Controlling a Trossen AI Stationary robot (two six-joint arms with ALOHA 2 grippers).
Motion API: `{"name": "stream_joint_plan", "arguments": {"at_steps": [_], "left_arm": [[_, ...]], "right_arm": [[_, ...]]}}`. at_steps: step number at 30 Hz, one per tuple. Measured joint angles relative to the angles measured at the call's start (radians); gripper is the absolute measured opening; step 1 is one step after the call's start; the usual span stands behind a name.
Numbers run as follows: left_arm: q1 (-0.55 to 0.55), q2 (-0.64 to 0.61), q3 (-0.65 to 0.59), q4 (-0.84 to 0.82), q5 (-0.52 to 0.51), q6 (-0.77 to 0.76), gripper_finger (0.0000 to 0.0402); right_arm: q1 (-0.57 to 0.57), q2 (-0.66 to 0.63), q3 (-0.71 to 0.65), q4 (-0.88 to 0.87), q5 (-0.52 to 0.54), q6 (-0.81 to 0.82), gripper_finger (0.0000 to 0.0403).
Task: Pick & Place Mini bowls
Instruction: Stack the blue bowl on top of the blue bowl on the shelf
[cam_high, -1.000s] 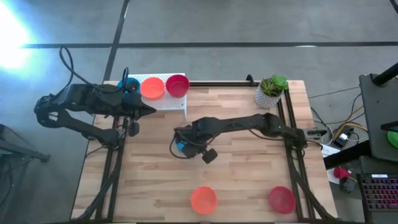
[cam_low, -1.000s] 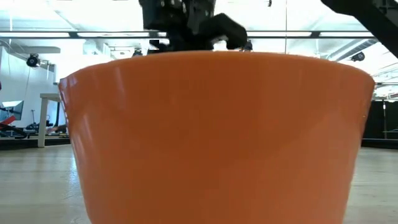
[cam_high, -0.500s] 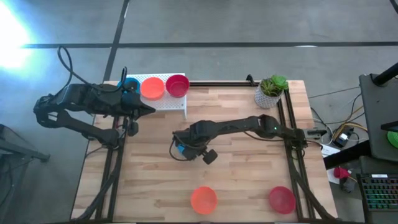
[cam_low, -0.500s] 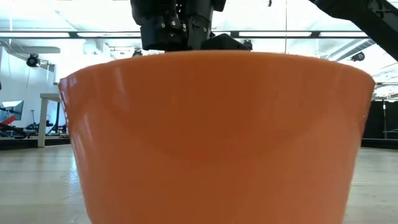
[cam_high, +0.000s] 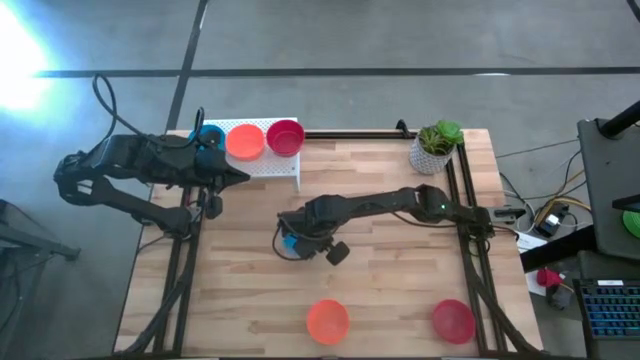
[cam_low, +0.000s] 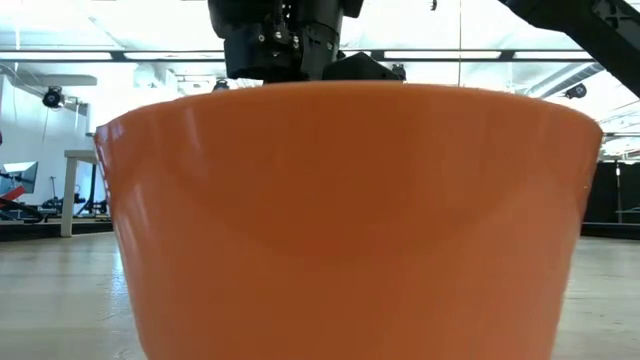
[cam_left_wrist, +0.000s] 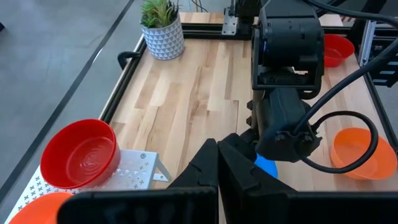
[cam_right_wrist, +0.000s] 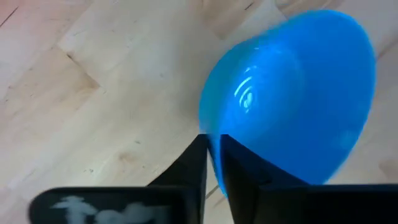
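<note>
In the middle of the table a blue mini bowl sits at my right gripper, which points down and is shut on its rim. I cannot tell whether the bowl rests on the wood. My left gripper hangs shut and holds nothing above the near edge of a white tray. On the tray rest a blue bowl, an orange bowl and a red bowl. My right gripper has the blue bowl's rim between its two fingers, one finger outside the wall and one inside the hollow. The fingers come from above, pointing down. The bowl's opening faces up toward the wrist, slightly tilted.
An orange bowl stands at the table's near edge and fills the low view. A red bowl stands at the near right. A potted plant is at the far right corner. Bare wood lies between them.
My right gripper has sunk a little toward the table with the blue bowl, then kept still.
</note>
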Motion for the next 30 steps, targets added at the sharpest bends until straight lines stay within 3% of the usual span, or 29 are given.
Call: {"name": "stream_joint_plan", "arguments": {"at_steps": [8, 13, 20, 30], "left_arm": [[0.0, 0.0, 0.0, 0.0, 0.0, 0.0, 0.0], [0.0, 0.0, 0.0, -0.001, 0.0, -0.001, 0.0], [0.0, 0.0, 0.0, -0.078, 0.0, -0.097, 0.0], [-0.001, 0.034, -0.065, -0.147, 0.001, -0.215, 0.0]], "right_arm": [[0.001, 0.0, -0.001, 0.002, 0.0, -0.001, 0.0107], [0.001, -0.011, -0.001, -0.012, 0.002, 0.035, 0.0124], [-0.002, -0.069, 0.056, -0.137, 0.002, 0.191, 0.0107], [-0.001, -0.231, 0.076, -0.133, 0.016, 0.431, 0.0048]]}}
